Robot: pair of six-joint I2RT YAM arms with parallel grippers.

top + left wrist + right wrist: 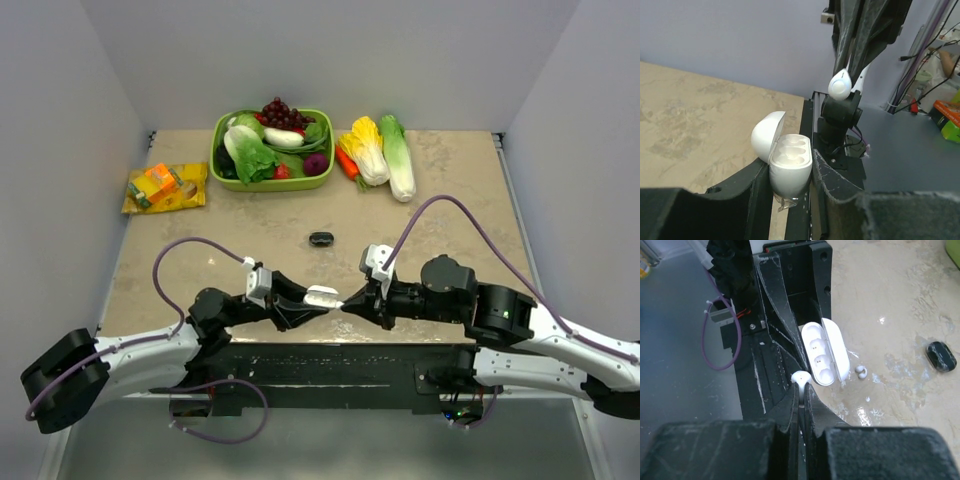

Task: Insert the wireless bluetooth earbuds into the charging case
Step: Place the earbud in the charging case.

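My left gripper (pixel 312 300) (pixel 789 172) is shut on a white charging case (pixel 322 296) (pixel 790 167), held upright with its lid (pixel 767 136) open and its sockets empty. My right gripper (pixel 350 303) (pixel 801 390) is shut on a white earbud (pixel 800 377) (pixel 840 86), held just off the case's near end. The open case also shows in the right wrist view (pixel 821 354). A second white earbud (pixel 860 371) lies on the table beside the case. The black earbuds are out of view.
A closed black charging case (pixel 320 239) (pixel 941 356) lies on the table beyond the grippers. A green basket (pixel 322 180) of vegetables, loose cabbages (pixel 385 152) and a yellow snack packet (pixel 165 187) stand at the back. The black base plate (pixel 310 360) runs along the near edge.
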